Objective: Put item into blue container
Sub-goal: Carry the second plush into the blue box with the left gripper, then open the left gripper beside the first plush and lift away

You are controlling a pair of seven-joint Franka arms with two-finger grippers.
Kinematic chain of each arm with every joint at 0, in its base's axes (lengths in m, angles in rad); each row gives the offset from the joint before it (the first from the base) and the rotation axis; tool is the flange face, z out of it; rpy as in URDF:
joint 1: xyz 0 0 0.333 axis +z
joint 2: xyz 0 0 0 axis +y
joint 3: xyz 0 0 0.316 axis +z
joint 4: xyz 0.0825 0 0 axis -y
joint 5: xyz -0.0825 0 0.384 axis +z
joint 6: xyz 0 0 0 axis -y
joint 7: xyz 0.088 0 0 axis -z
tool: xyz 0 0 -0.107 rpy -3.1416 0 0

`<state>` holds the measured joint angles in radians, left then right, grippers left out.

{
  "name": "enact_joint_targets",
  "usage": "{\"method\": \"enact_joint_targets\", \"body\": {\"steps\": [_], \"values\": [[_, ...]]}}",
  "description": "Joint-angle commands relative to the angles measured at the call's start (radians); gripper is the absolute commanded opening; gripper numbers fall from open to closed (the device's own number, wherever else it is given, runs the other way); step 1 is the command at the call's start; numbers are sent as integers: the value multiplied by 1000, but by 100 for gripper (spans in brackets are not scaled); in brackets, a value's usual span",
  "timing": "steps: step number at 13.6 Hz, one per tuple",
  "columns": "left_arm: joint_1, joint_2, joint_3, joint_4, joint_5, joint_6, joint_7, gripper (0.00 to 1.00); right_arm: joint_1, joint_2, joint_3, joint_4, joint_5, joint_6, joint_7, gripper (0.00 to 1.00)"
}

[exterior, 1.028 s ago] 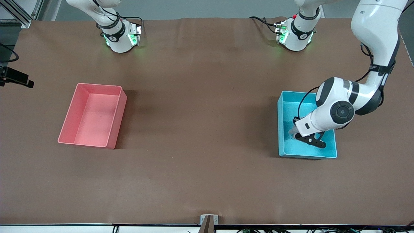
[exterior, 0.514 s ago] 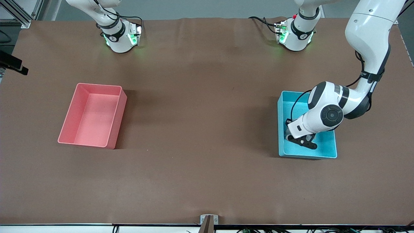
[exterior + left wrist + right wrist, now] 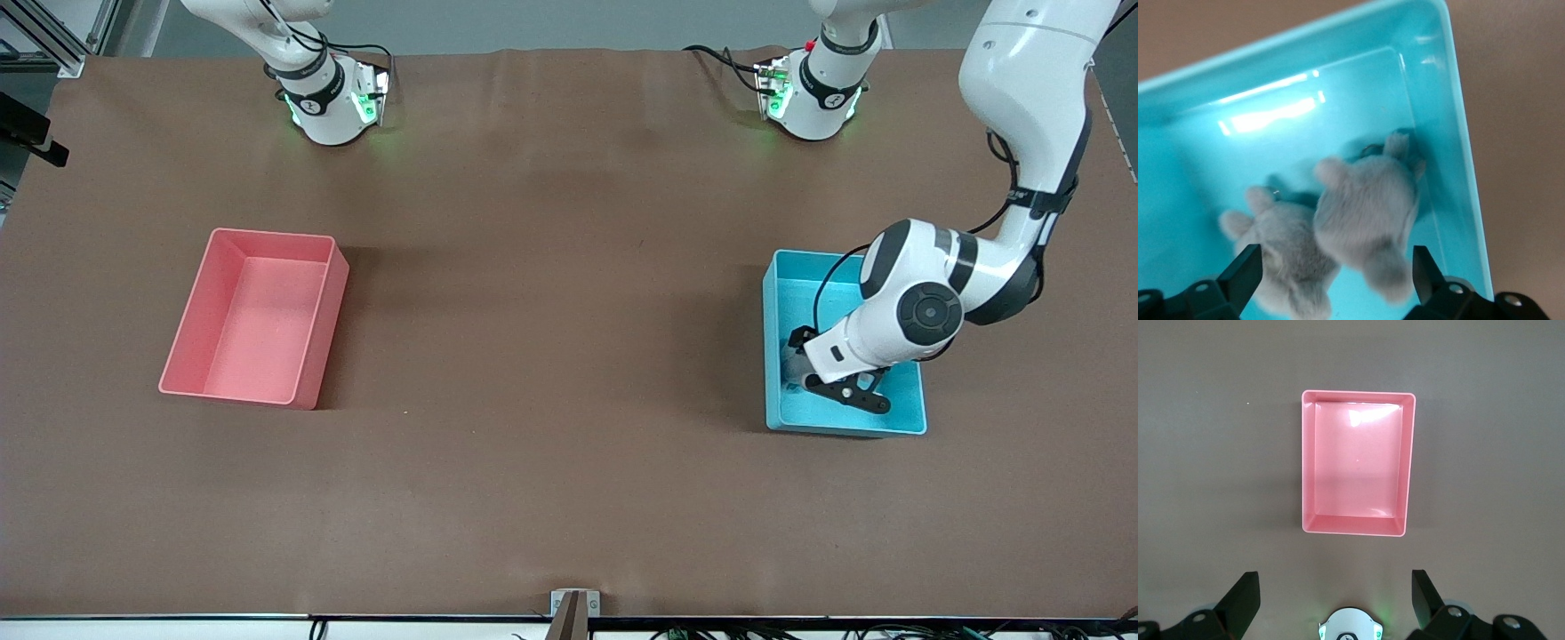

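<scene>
Both grippers' jaws open, right arm waiting

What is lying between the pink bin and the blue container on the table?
Nothing: in the front view, only bare brown table lies between the pink bin and the blue container. The left gripper, fingers open, is over the blue container.

two bins on the bench (image 3: pixel 569 498): one blue container (image 3: pixel 782 293) and one pink bin (image 3: pixel 253 316). two grey plush toys (image 3: pixel 1368 213) inside the blue one.
</scene>
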<state>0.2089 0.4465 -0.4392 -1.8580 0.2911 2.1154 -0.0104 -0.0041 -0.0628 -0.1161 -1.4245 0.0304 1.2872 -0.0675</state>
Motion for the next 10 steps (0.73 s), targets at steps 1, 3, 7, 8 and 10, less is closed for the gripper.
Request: {"method": "enact_joint_targets", "body": {"steps": [1, 3, 7, 8, 10], "values": [[7, -152, -12, -15, 5, -95, 3, 100, 1, -28, 3, -39, -21, 3, -20, 100], [7, -237, -13, 5, -58, -167, 6, 100, 1, -28, 3, -39, -26, -2, -21, 100], [30, -385, -6, 83, -162, -359, 26, 100, 6, -28, 6, -39, -52, -3, -90, 100], [49, -414, -7, 94, -194, -380, 26, 100, 6, -28, 4, -37, -52, -8, -86, 100], [53, -471, -3, 102, -224, -420, 26, 100, 7, -28, 6, -36, -50, -25, -81, 100]]}}
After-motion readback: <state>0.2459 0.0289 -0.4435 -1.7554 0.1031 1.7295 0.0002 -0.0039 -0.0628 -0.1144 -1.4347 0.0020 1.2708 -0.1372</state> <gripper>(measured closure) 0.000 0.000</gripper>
